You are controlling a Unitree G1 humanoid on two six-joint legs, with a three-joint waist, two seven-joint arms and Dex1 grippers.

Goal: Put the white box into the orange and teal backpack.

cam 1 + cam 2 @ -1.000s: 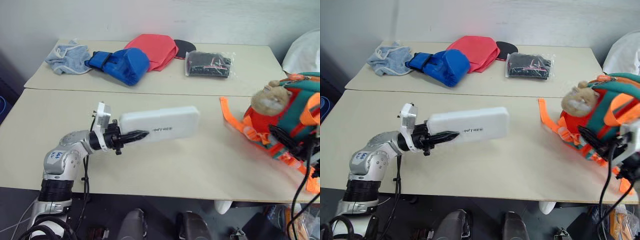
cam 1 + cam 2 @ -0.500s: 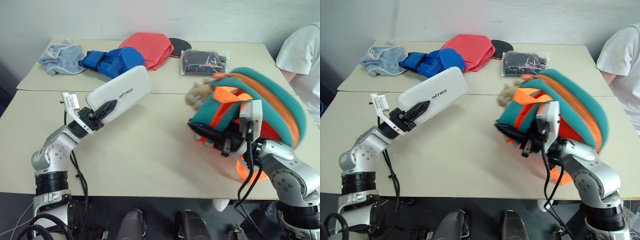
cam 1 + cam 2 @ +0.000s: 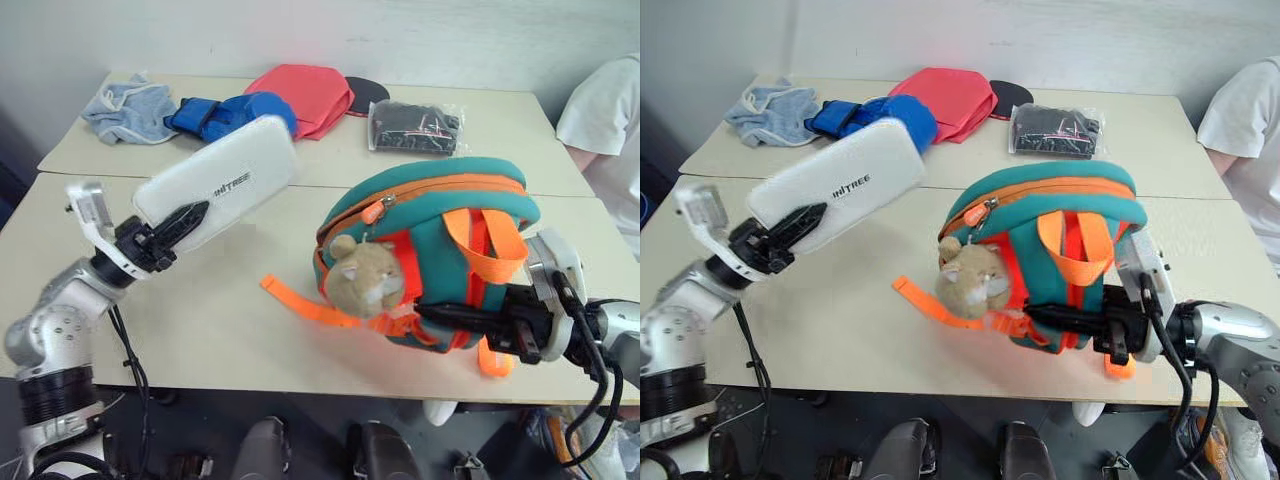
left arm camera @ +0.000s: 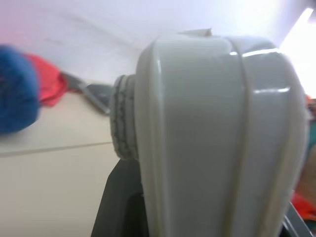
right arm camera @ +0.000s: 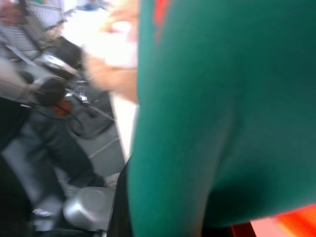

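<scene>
— What sat nearest, and who had hold of it?

— The small rounded teal backpack with orange-red panels and bright orange straps (image 3: pixel 430 255) stood upright at about four o'clock on the near beige table (image 3: pixel 240 330), its orange-trimmed zip along the top. The right gripper (image 3: pixel 440 315), black-fingered, was clamped on the fabric low on its side. A tan plush hamster (image 3: pixel 362 282) hung on the front and one loose strap trailed toward seven o'clock.

— And the case?

— The flat, elongated white plastic case with rounded corners (image 3: pixel 215 185) was off the table at about ten o'clock, tilted up. The left gripper (image 3: pixel 172 225) pinched its lower end between both black fingers. It looked smooth and glossy, with small dark lettering on its face. It was close to the pack, a small gap between them.

— Anything further off?

— On the far table, from eleven to one o'clock: a crumpled pale blue cloth (image 3: pixel 125 105), a padded blue boxing glove (image 3: pixel 235 112), a flat red-pink cloth item (image 3: pixel 305 95), a dark round disc (image 3: pixel 368 92), and a clear bag of dark contents (image 3: pixel 415 127). A person's white sleeve (image 3: pixel 605 125) showed at two o'clock.
</scene>
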